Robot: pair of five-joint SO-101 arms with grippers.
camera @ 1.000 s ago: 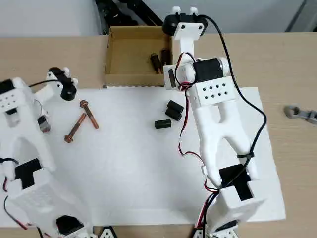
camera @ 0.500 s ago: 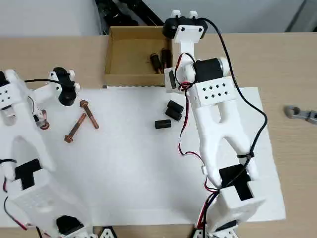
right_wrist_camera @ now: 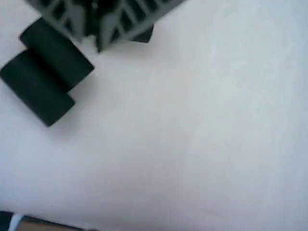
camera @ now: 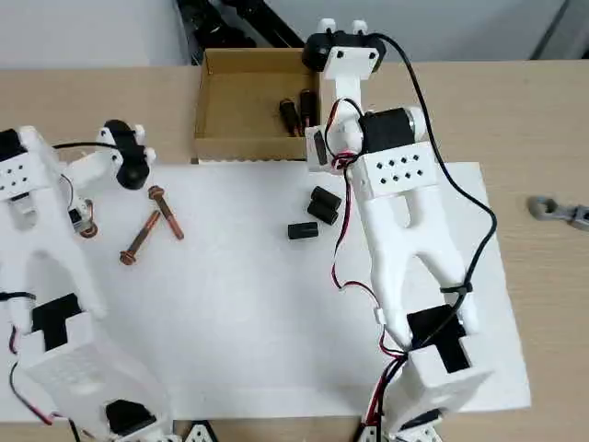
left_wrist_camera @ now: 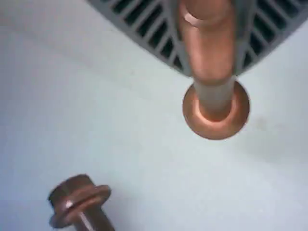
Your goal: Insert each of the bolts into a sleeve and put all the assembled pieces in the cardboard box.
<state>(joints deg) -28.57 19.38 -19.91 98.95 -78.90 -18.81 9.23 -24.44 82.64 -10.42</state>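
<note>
**Left end effector** (left_wrist_camera: pixel 211 57): judged to be clenched on a held bolt (left_wrist_camera: pixel 215 108). The shank is taken between the ribbed jaws and the flanged head hangs free below them. It is carried well off the cardboard box (camera: pixel 241 103), on the left arm's side.

**Right end effector** (right_wrist_camera: pixel 96 26): empty. It sits over the sleeves (right_wrist_camera: pixel 45 77).

**Loose bolts:** two (camera: pixel 167 213) (camera: pixel 140 238) lie on the white mat (camera: pixel 239 313), near the box's front corner on the left arm's side. They are angled toward each other.

**Sleeves:** a touching pair (camera: pixel 323 204) and a single one (camera: pixel 303 230) lie just in front of the box's other front corner.

**Assembled pieces:** two (camera: pixel 296 110) lie inside the box, against the wall on the right arm's side.

**Handling, bolts (judged):**
- The bolts look like coppery metal, so they are expected to be stiff, small and light for the arm.
- The round shank is expected to roll on the mat and to swivel in the jaws if lightly pinched.
- A hold close under the flange is preferred, so that the free shank end is left clear for insertion.

**Handling, sleeves (judged):**
- The sleeves look like rigid black cylinders and are also prone to rolling.
- They should be taken across the outside at mid-length, with the bore ends left unobstructed.
</note>
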